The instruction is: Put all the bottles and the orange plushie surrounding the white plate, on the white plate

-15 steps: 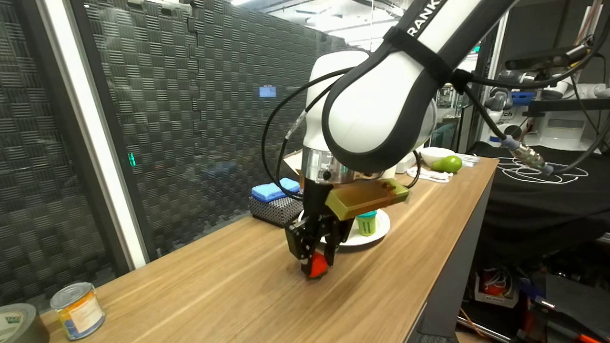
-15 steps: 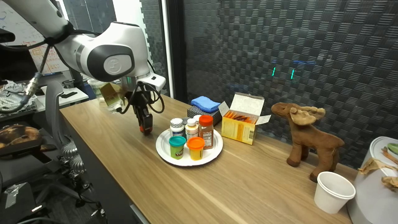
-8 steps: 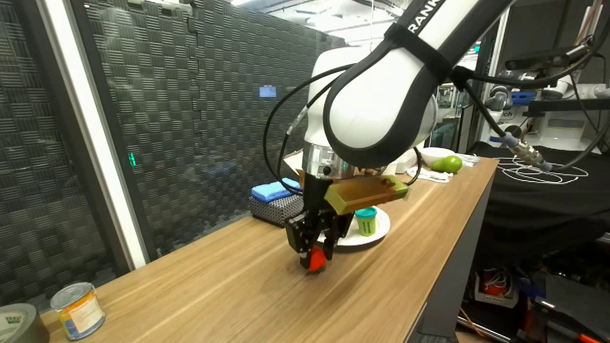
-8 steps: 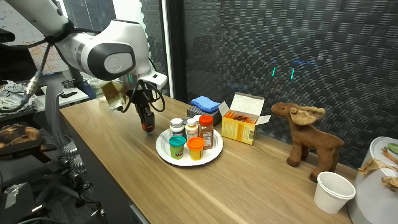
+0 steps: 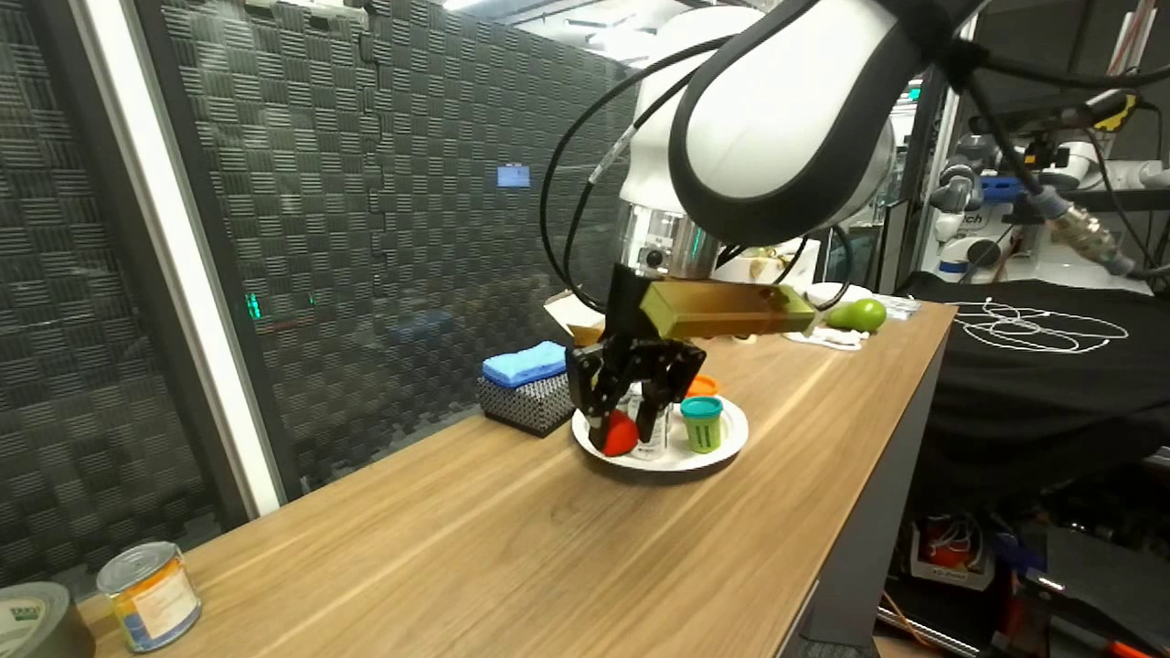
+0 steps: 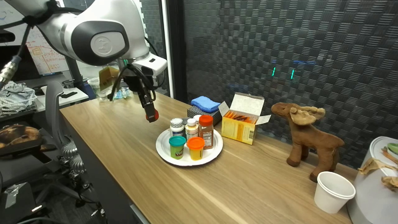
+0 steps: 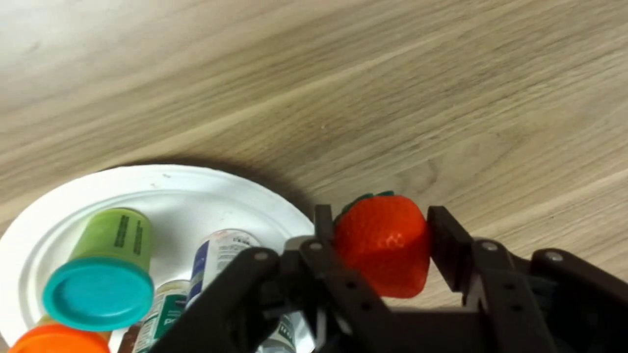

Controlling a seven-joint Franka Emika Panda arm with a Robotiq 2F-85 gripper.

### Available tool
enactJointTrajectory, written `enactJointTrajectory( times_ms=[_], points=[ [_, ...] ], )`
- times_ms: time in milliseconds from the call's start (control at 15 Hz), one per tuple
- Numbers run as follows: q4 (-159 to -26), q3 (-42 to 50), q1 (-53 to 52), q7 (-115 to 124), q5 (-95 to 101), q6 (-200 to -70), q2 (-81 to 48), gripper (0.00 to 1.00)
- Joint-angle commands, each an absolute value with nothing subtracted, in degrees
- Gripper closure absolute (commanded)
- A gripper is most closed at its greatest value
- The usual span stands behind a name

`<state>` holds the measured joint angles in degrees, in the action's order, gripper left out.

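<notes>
My gripper [image 7: 380, 219] is shut on a red-orange strawberry-shaped thing [image 7: 385, 250] with small green leaves; whether this is the orange plushie I cannot tell. It hangs in the air beside the white plate [image 6: 216, 151], over bare tabletop in the wrist view. On the plate stand several bottles: an amber one [image 6: 205, 132] with a red cap, a white one [image 6: 177, 130] with a pale cap, and a white-capped one [image 6: 191, 129]. More caps peek out behind them, partly hidden. A green tub [image 6: 177, 151] with a teal lid and a yellow tub [image 6: 196, 153] with an orange lid share the plate.
A dark mesh box [image 5: 524, 402] topped by a blue sponge-like block [image 5: 525, 364] sits near the wall. Beside it is an open yellow box [image 6: 239, 129]. Farther along are a brown plush animal [image 6: 314, 137] and white paper cups [image 6: 332, 191]. A tin can [image 5: 151, 603] stands at the opposite end.
The gripper has risen from the tabletop, carrying the red-orange thing up and a little toward the plate. Everything on the plate has kept its place.
</notes>
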<state>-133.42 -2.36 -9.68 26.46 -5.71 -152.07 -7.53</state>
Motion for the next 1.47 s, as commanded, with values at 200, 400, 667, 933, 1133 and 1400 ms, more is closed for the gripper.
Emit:
enactJointTrajectory(
  times_ms=[200, 400, 667, 933, 1133, 1400],
  points=[
    [-137.3, -0.7, -7.4, 32.7, -2.7, -151.2, -4.9, 0.74],
    [-136.5, 0.0, -6.2, 33.9, -2.4, -150.8, -6.4, 0.74],
    [-135.0, 1.0, -5.3, 35.1, -1.8, -150.9, -8.0, 0.74],
    [-133.8, 1.9, -5.3, 36.3, -0.6, -150.5, -9.9, 0.74],
    [-133.2, 3.0, -5.7, 37.9, 1.4, -150.7, -10.9, 0.74],
    [-133.6, 3.8, -5.8, 39.7, 3.1, -150.7, -10.5, 0.19]
  ],
)
